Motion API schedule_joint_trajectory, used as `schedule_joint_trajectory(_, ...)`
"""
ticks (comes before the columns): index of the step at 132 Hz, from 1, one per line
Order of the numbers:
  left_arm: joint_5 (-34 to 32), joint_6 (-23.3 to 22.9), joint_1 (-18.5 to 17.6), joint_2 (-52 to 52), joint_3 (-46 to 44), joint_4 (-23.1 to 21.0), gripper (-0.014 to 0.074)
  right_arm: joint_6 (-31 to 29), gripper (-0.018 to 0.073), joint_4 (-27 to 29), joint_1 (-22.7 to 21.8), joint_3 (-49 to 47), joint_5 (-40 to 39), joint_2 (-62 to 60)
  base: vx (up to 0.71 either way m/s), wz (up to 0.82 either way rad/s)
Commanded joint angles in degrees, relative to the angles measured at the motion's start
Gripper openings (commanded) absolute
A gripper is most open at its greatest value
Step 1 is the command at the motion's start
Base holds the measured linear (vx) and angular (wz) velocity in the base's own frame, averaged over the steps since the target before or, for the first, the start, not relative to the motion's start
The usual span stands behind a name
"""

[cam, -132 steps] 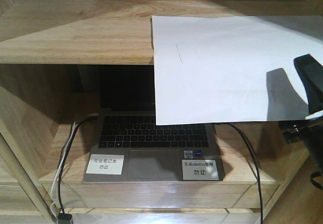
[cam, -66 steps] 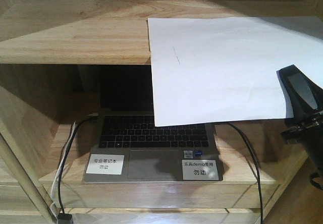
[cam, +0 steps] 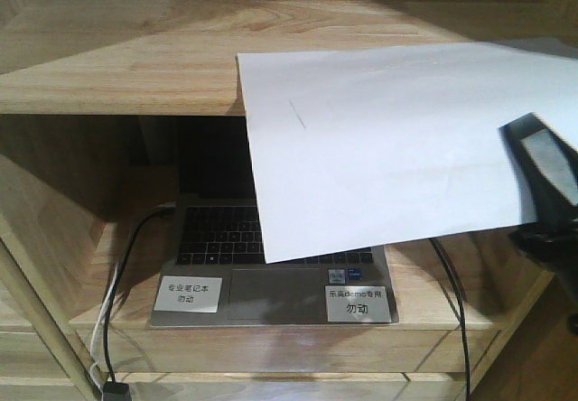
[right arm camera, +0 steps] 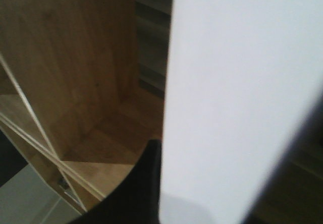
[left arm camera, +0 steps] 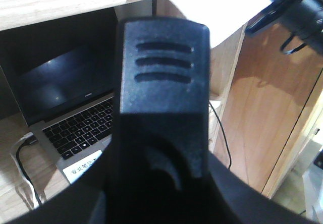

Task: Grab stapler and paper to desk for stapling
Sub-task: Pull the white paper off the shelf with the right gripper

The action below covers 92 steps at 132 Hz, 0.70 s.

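Paper (cam: 397, 148): white sheet with a faint short mark (cam: 296, 114) towards its upper left.

Front view: the paper is slanted over the upper shelf board (cam: 117, 67). Its near edge overhangs the open laptop (cam: 271, 265) in the compartment below, hiding many of the keys. My right jaws are at the sheet's right edge, one black finger (cam: 546, 162) lying on top. They are pinching the paper, as far as this angle shows. Two white labels (cam: 188, 293) sit on the laptop's palm rest, and a dark cable (cam: 456, 302) hangs to its right.

Left wrist view: a black moulded block (left arm camera: 164, 82) with three slots fills the middle. It is too close for me to say whether it is the stapler. I cannot tell how my left jaws stand. The laptop is behind it and a corner of the paper is at upper right.

Right wrist view: the paper covers most of the frame. A dark finger (right arm camera: 144, 183) is at its lower left edge, and wooden shelving (right arm camera: 75, 57) is to the left.
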Motion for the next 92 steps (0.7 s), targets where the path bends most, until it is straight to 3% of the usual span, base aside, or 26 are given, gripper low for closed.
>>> schedule_joint_trajectory(1, -6.2, 0.0, -0.2, 0.9, -1.5, -2.0, -0.0006, -0.7, -0.0007, -0.5, 0.0, -1.7, -9.0, -2.6, 0.00, 0.00)
schedule_joint_trajectory(53, -6.2, 0.0, -0.2, 0.9, -1.5, -2.0, -0.0006, -0.4, -0.0007, -1.5, -0.5, -1.7, -7.1, -9.0, 0.00, 0.00)
schedule_joint_trajectory(92, -6.2, 0.0, -0.2, 0.9, -1.5, -2.0, -0.0006, 10.7, -0.0007, -9.4, -15.6, -1.7, 0.6, -20.2, 0.00, 0.00)
